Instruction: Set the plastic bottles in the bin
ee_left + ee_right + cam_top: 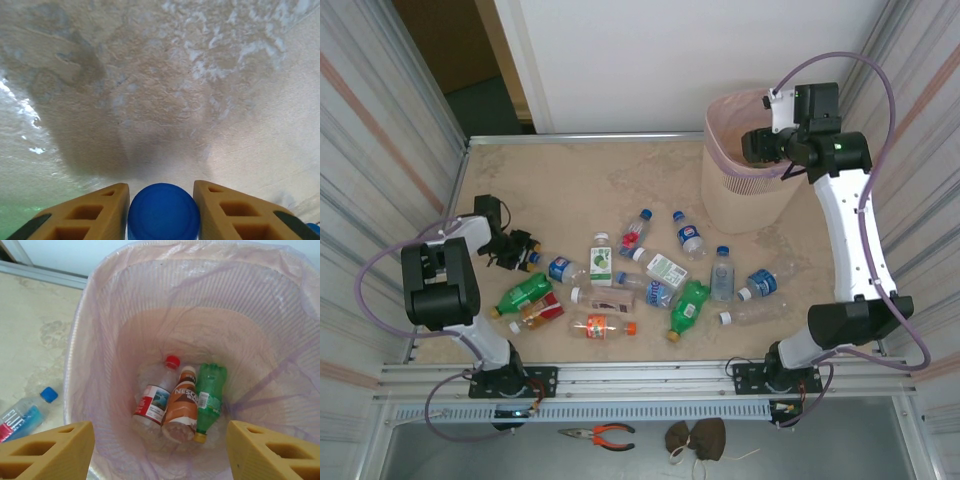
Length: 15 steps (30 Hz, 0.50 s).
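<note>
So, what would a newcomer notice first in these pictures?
The plastic bottles scattered across the middle of the table. At the far right, the right gripper hangs open over the bin, where three bottles lie. On the left, the left gripper is shut on a blue cap.

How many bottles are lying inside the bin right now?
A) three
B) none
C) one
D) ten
A: looking down into the bin, three bottles lie side by side at its bottom: a red-capped bottle, a brown-labelled bottle and a green bottle.
</note>
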Each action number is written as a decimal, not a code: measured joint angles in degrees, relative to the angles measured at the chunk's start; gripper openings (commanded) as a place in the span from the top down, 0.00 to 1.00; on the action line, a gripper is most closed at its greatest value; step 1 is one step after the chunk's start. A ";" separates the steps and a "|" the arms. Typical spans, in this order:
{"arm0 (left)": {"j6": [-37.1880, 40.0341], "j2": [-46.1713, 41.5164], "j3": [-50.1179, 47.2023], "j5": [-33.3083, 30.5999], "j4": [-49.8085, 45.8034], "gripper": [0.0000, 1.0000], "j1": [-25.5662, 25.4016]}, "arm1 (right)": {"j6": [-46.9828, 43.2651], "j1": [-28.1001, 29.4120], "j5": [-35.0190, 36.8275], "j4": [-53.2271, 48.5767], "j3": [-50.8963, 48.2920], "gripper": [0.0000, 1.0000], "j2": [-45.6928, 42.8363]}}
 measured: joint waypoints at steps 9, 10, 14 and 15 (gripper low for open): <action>0.20 -0.31 1.84 -0.02 -0.52 0.72 0.00 | 0.13 0.33 0.20 0.26 0.00 0.33 -2.25; 0.42 -0.72 2.36 -0.02 -0.94 0.72 0.00 | 0.15 0.42 0.17 0.28 0.00 0.33 -2.56; 2.29 -4.00 5.03 -0.24 -2.51 0.72 0.00 | 0.66 1.18 -0.13 1.11 -0.63 0.33 -4.57; 3.04 -5.09 5.75 -0.28 -2.71 0.72 0.00 | 0.96 1.36 -0.33 1.68 -1.36 0.33 -5.35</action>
